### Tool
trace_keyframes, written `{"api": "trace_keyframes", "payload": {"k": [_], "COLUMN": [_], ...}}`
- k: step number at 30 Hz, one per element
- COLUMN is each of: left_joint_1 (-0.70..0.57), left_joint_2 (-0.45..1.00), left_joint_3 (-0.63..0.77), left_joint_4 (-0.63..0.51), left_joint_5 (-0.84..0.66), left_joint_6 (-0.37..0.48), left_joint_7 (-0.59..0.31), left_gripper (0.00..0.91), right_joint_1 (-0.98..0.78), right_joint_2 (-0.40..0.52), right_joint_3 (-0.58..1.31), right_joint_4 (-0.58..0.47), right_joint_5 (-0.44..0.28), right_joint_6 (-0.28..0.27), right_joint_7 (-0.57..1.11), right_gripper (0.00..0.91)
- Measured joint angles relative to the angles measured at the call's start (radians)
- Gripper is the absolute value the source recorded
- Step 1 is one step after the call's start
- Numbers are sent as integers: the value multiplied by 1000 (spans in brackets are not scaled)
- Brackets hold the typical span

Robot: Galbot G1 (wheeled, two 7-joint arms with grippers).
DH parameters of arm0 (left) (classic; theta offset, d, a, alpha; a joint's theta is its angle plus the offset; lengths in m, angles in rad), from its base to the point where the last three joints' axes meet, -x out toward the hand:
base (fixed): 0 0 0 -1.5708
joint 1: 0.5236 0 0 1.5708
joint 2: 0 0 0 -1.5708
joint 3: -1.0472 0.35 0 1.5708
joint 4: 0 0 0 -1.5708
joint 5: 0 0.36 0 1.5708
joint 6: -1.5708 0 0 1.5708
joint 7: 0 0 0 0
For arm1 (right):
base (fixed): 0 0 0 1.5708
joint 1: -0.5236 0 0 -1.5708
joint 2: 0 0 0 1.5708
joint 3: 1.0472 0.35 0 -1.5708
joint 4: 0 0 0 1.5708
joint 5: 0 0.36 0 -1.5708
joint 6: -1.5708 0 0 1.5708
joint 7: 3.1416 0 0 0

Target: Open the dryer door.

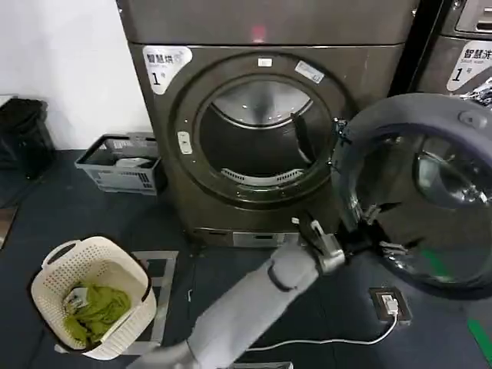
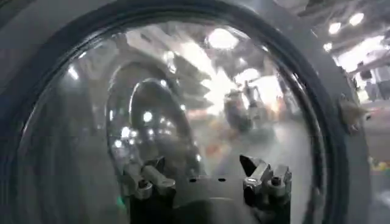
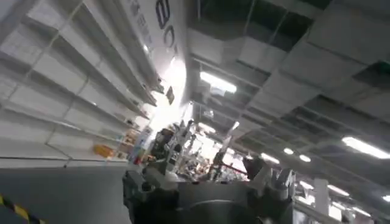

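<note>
- Dryer door [image 1: 419, 188] hanging swung out on the right side of the machine, inner grey rim and glass facing this way, well off the opening.
- Same door filling the left wrist view [image 2: 183, 103], glass full of reflections, rim curving round the edge.
- Dryer [image 1: 261, 123] sitting dead centre with the round drum mouth fully exposed, "1" sticker [image 1: 165, 65] up top left, little red light [image 1: 258, 32] glowing above.
- Left gripper [image 2: 204, 179] pointing straight at the door's inner face, fingers spread apart, nothing clamped between them. Looking close to the glass, but touching or just hovering, can't tell.
- Left arm reaching up from the bottom of the head view, with the wrist [image 1: 323, 246] just below the drum opening near the door's lower edge.
- Right gripper [image 3: 207, 189] aiming up at a ceiling and shelving, parked out of the job; open or closed, can't tell.
- Seeming basically done: door already off the latch and swung wide. Maybe a bit more push to get it fully back, then pulling the arm clear.
- White basket [image 1: 96, 296] with green cloth sitting on the floor at lower left, grey crate [image 1: 123, 161] beside the machine, cable and socket [image 1: 388, 304] on the floor under the door.
</note>
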Motion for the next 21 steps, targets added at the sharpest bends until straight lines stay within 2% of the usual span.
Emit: {"api": "trace_keyframes", "payload": {"k": [8,13,17,21], "left_joint_1": [-29,-32,-16,4], "left_joint_2": [0,0,0,0], "left_joint_3": [-14,-23,-16,5], "left_joint_4": [61,77,61,7], "left_joint_5": [24,24,10,2], "left_joint_6": [9,37,37,80], "left_joint_7": [-15,-79,-84,-79], "left_gripper": [907,907,907,907], "right_joint_1": [6,16,20,19], "right_joint_2": [-13,-13,-19,-37], "right_joint_3": [4,-3,-8,-12], "right_joint_4": [-18,-34,-53,-70], "right_joint_5": [-18,-35,-53,-46], "right_joint_6": [9,29,44,47], "right_joint_7": [-2,1,-6,-40], "right_gripper": [907,907,907,907]}}
